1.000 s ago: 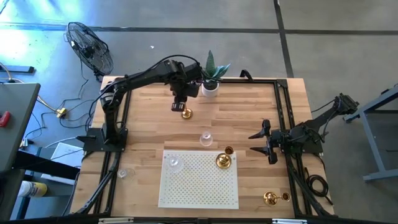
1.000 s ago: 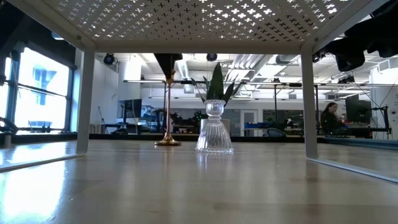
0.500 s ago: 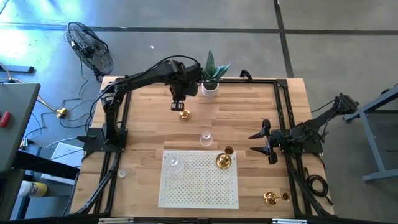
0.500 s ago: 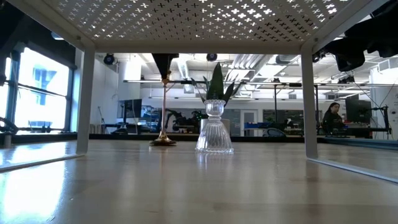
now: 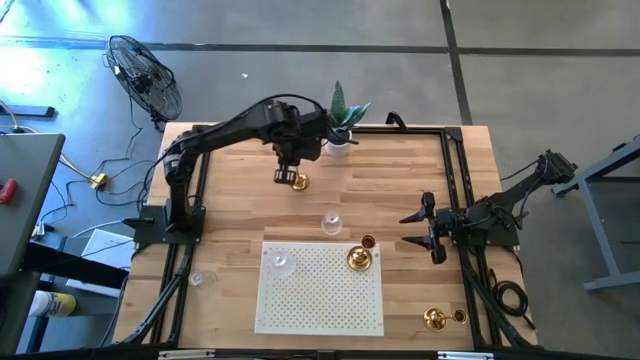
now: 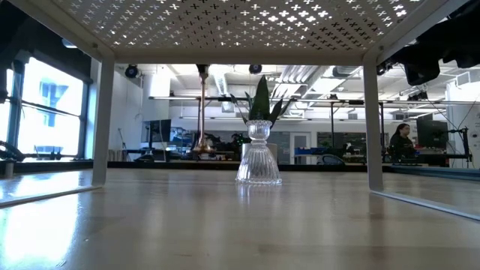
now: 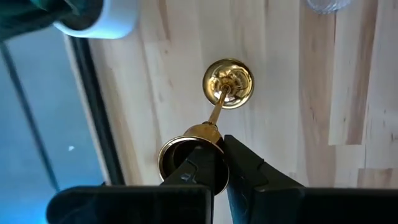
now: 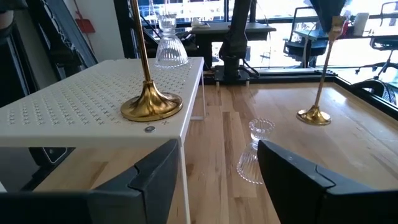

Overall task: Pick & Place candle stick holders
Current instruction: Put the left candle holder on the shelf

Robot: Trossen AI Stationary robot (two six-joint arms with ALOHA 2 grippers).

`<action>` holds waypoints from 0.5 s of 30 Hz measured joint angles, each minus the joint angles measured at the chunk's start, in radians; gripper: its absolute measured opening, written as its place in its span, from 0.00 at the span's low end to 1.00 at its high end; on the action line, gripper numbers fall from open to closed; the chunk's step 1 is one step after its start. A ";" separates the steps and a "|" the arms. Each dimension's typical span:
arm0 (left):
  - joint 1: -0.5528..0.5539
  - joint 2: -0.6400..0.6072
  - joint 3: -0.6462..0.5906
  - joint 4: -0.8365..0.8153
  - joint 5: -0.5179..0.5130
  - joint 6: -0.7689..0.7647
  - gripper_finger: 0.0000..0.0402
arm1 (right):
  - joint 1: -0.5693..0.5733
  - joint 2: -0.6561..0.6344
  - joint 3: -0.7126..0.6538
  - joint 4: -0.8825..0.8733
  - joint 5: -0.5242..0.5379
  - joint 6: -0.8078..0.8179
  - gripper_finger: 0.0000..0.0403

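Our left gripper (image 7: 214,163) pinches the cup rim of a brass candle stick holder (image 5: 293,180), upper centre of the high view, lifted off the table (image 5: 420,180). It looks rigid, slick and bottom-heavy, likely to swing. Our right gripper (image 5: 428,228) waits spread at right.

left pincer (image 5: 289,178) gripping brass holder (image 5: 296,181) beside white pot (image 5: 338,147) | right pincer (image 5: 422,226) waiting open, well right of pot | bench (image 5: 240,200) carrying perforated rack (image 5: 320,300)
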 joint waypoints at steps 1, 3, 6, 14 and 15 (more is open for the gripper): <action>-0.006 -0.001 0.017 -0.009 -0.014 -0.005 0.02 | 0.000 0.000 0.000 0.001 0.000 0.000 0.53; -0.017 -0.002 0.053 -0.022 -0.025 -0.008 0.02 | 0.000 0.000 0.000 0.000 0.000 -0.001 0.53; -0.032 -0.002 0.111 -0.032 -0.022 -0.016 0.02 | 0.000 0.000 0.000 0.000 0.001 -0.001 0.52; -0.073 -0.003 0.209 -0.029 -0.045 -0.008 0.02 | 0.000 0.000 0.000 0.000 0.002 -0.013 0.52; -0.076 -0.003 0.215 -0.029 -0.049 -0.009 0.02 | 0.000 0.000 0.000 0.001 0.003 -0.018 0.53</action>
